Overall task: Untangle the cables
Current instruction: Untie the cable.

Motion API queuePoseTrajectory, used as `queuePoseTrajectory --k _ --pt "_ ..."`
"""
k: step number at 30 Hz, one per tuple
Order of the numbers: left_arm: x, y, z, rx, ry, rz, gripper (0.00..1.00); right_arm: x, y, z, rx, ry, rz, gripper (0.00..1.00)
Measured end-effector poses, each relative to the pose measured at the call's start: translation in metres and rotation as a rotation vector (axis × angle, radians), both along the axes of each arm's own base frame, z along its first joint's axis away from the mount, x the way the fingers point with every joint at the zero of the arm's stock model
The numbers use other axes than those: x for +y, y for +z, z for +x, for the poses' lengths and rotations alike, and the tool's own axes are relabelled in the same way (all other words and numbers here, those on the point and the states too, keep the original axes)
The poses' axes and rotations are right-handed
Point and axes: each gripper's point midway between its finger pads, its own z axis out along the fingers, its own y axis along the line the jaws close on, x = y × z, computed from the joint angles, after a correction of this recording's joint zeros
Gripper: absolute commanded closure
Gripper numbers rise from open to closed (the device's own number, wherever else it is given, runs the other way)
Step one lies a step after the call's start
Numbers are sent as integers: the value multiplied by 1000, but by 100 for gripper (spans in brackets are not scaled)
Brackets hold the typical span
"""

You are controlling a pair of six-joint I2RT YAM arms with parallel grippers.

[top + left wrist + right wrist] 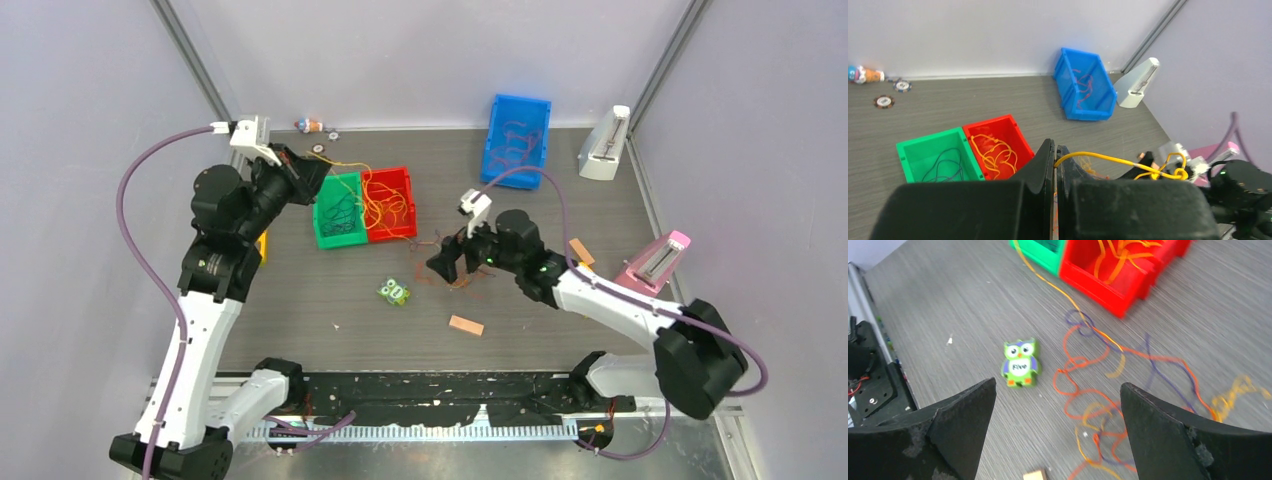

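left hand (1055, 150): I am seeing its fingers pressed together, pinching an orange cable (1108, 159) that is coming out between the tips and running off to the right into a knotted loop; in the top view this hand is hanging by the far left corner of the green bin
right hand (1058, 386): its fingers are standing wide apart and gripping nothing; it is hovering low over the tabletop (948, 300)
tangle of cables (1083, 390): red, orange and purple strands are lying crossed over one another on the tabletop, below and between the right hand's fingers, near the front corner of the red bin
owl block (1019, 364): lying flat just left of the tangle, not touching it
red bin (390, 205): holding loose orange cables, sitting against the green bin
green bin (338, 212): holding dark cables
blue bin (517, 140): sitting at the far side, well apart from the other two, with reddish cables inside
wooden block (466, 325): lying on the near side of the tangle
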Motion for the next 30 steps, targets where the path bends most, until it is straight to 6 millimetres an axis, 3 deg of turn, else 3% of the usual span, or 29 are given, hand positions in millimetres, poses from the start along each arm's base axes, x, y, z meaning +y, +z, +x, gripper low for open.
queuePoseTrajectory --k 9,15,19,23,28,30 --pt "-8 55 -27 -102 -71 -59 100 94 9 3 -105 154 33 7" --pt "-15 77 -47 -125 -133 -132 100 132 12 44 -137 79 49 17" --pt "-18 90 -53 -131 -154 -166 100 128 -1 61 -121 -21 31 30" --pt "-17 112 -64 -176 -165 -183 100 111 -11 75 -111 -150 -3 44" --pt "-12 133 -84 -241 -164 -192 100 68 -43 90 -52 -357 -101 48" --pt "-8 138 -90 -258 -148 -189 100 36 -61 94 5 -459 -149 49"
